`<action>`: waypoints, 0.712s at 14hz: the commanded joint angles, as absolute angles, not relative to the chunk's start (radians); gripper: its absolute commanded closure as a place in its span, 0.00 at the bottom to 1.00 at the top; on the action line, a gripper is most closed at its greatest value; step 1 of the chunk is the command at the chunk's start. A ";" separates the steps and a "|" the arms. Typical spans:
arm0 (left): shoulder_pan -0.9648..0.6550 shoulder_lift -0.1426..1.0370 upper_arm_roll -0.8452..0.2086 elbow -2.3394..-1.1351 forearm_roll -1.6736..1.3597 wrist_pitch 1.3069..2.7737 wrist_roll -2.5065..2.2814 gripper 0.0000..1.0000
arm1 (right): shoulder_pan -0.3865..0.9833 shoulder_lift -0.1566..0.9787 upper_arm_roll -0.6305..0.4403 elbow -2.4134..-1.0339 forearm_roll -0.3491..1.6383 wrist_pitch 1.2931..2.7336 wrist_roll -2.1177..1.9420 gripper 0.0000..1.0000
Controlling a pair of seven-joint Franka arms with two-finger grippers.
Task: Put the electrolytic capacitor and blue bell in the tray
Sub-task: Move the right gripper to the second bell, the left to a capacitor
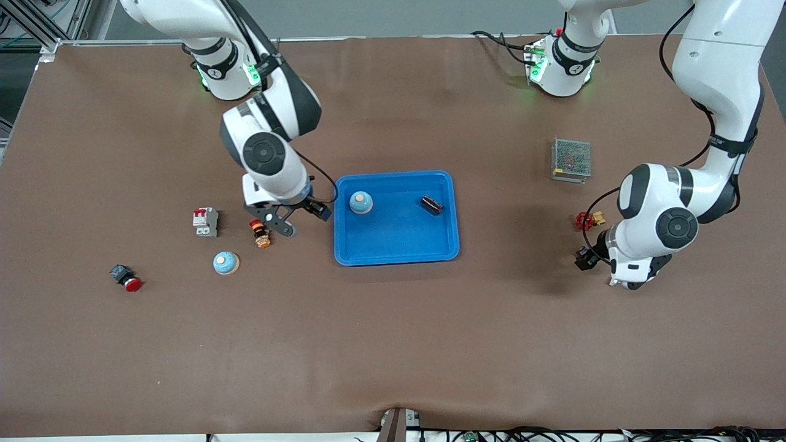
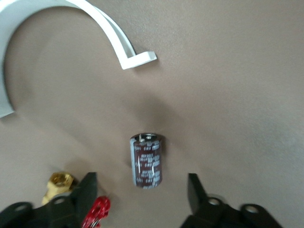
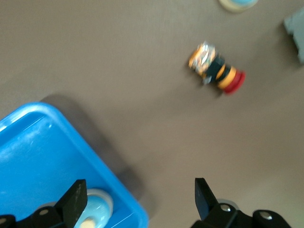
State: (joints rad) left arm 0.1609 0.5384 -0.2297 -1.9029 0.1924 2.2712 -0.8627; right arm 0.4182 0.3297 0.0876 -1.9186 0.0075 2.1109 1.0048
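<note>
The blue tray (image 1: 399, 245) lies mid-table. In it are a blue bell (image 1: 361, 202) and a small dark part (image 1: 431, 204). A second blue bell (image 1: 225, 263) sits on the table toward the right arm's end. The electrolytic capacitor (image 2: 147, 160), dark brown with grey print, lies on its side on the table. My left gripper (image 2: 141, 179) is low over it, open, with one finger on each side and not touching it. My right gripper (image 1: 302, 218) hangs open and empty over the tray's edge (image 3: 47, 156), with the bell in the tray (image 3: 92, 209) by one finger.
An orange and red push button (image 1: 260, 233) and a grey breaker (image 1: 206, 221) lie beside the right gripper. A red-capped button (image 1: 126, 279) is farther toward that end. A mesh-covered box (image 1: 571, 159) and small red and brass parts (image 1: 588, 219) lie by the left gripper.
</note>
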 commanded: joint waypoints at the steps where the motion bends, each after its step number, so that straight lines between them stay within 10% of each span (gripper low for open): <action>1: 0.166 0.567 -0.236 -1.898 0.213 2.309 -0.861 0.27 | 0.341 0.252 0.101 -2.020 -0.008 2.160 0.831 0.00; 5: 0.164 0.584 -0.232 -1.898 0.250 2.313 -0.861 0.53 | 0.237 0.222 0.101 -2.203 -0.078 2.396 0.666 0.00; 8: 0.158 0.588 -0.233 -1.896 0.256 2.313 -0.868 0.94 | 0.192 0.232 0.101 -2.212 -0.159 2.436 0.637 0.00; 10: 0.146 0.584 -0.235 -1.891 0.256 2.312 -0.887 1.00 | 0.164 0.232 0.101 -2.212 -0.163 2.450 0.562 0.00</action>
